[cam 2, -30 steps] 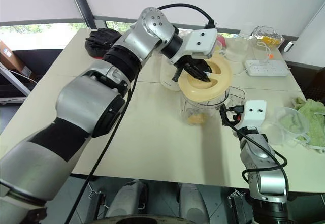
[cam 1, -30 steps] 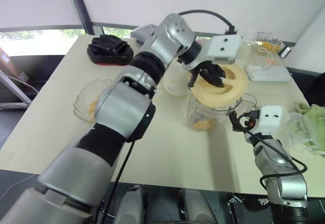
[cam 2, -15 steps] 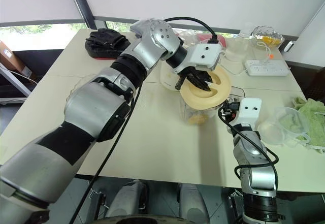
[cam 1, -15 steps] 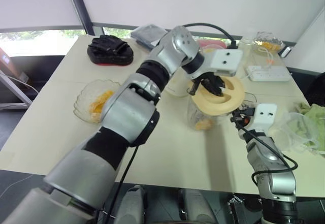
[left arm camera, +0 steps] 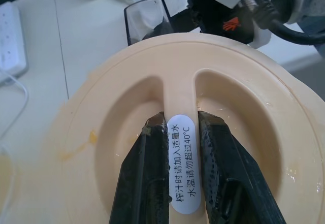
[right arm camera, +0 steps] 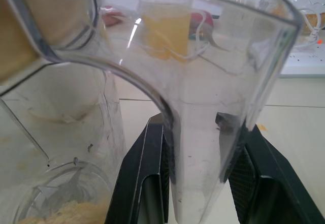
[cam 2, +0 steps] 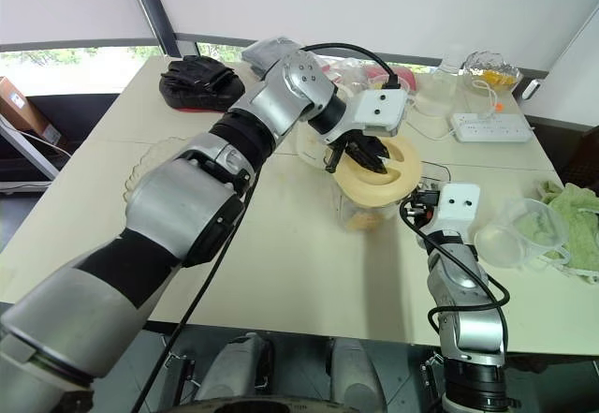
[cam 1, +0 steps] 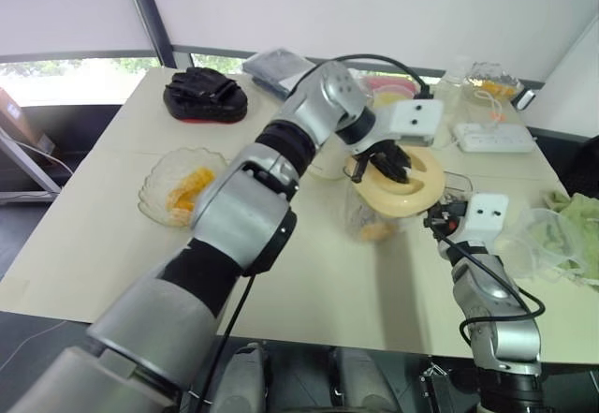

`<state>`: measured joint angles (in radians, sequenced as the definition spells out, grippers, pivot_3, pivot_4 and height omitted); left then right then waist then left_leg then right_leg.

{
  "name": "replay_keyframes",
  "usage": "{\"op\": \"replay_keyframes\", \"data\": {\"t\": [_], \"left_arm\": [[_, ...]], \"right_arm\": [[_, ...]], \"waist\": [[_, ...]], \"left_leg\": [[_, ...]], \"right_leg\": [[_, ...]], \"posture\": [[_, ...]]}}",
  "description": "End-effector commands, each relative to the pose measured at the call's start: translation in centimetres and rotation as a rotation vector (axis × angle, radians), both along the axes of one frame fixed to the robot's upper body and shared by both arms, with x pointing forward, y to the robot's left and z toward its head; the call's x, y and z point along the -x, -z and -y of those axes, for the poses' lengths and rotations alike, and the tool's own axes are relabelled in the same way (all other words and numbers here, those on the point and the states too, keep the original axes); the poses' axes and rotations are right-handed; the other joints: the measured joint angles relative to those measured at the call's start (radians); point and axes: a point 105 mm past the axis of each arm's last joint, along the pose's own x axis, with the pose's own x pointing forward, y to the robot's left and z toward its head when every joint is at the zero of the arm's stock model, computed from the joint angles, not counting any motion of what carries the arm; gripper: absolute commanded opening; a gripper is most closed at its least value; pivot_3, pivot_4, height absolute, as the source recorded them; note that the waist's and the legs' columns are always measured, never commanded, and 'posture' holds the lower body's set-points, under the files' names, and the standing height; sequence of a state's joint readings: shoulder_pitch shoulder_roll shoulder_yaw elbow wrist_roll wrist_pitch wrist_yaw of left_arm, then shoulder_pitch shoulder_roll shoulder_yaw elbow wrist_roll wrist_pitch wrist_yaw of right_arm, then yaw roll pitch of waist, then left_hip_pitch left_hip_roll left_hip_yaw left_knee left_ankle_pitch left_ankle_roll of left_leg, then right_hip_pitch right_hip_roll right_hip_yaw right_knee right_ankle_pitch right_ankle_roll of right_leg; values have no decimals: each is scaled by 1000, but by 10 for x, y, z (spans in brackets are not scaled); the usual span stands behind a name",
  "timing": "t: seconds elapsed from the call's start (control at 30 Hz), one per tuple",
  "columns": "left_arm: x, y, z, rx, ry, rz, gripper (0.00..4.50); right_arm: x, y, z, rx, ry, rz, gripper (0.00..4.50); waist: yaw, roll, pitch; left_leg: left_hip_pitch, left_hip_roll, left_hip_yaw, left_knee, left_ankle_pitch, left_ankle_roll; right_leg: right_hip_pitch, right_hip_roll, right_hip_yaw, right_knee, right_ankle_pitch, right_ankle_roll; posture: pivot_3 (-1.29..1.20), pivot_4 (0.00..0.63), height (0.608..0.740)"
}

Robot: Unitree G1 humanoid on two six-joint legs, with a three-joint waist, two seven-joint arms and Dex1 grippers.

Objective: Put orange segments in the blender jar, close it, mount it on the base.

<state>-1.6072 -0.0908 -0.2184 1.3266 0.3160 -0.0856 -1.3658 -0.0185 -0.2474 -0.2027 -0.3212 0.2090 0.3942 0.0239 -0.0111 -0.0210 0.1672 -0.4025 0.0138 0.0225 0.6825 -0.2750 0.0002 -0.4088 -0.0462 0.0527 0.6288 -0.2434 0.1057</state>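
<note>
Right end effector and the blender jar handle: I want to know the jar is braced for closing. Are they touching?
Touching. In the right wrist view the right end effector has both black fingers pressed against the sides of the blender jar's handle.

Blender jar (cam 1: 374,214): clear plastic pitcher, upright on cream table, side handle (right arm camera: 203,148) facing robot's right. Pale-yellow round lid (left arm camera: 172,148) lies over jar mouth, tilted; raised centre ridge carries white label. Orange segments (cam 2: 360,218): small orange-yellow heap at jar bottom, around metal blades. Base (cam 2: 315,147): cream-white rounded unit, on table just behind jar, mostly hidden.
</note>
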Motion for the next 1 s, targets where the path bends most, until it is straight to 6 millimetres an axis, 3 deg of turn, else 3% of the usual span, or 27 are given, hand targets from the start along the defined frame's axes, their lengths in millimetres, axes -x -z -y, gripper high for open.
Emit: {"op": "replay_keyframes", "data": {"t": [0.03, 0.47, 0.7, 0.93, 1.0], "left_arm": [[-2, 43, -10, -82, -58, -80, 246], [-16, 87, -25, -109, -257, -110, 246], [-18, 89, -25, -76, -336, -172, 246], [-17, 87, -28, -81, -301, -166, 246], [-16, 85, -27, -77, -289, -170, 1346]], "right_arm": [[5, -17, 2, 26, 27, 61, 947], [20, -23, 1, 25, 68, 61, 947], [21, -22, 2, 24, 80, 57, 947], [16, -23, 1, 28, 70, 61, 947], [15, -23, 2, 29, 67, 61, 947]], "waist": [[0, 0, -1], [6, 0, -19], [6, -1, -29], [6, -1, -30], [2, -1, -30]], "left_leg": [[0, 0, 0, 0, 0, 0], [12, 3, -5, -1, -4, 6], [12, -3, -3, -1, -7, 10], [12, -4, -3, -1, -8, 11], [11, -4, -3, -2, -8, 11]], "right_leg": [[0, 0, 0, 0, 0, 0], [16, -2, -1, -11, -1, 1], [17, -13, -2, -18, -3, 3], [17, -17, -2, -19, -3, 4], [17, -17, -2, -19, -4, 5]], "posture": [[0, 150, 740], [0, 150, 740], [0, 150, 740], [0, 150, 740], [0, 150, 740]]}}
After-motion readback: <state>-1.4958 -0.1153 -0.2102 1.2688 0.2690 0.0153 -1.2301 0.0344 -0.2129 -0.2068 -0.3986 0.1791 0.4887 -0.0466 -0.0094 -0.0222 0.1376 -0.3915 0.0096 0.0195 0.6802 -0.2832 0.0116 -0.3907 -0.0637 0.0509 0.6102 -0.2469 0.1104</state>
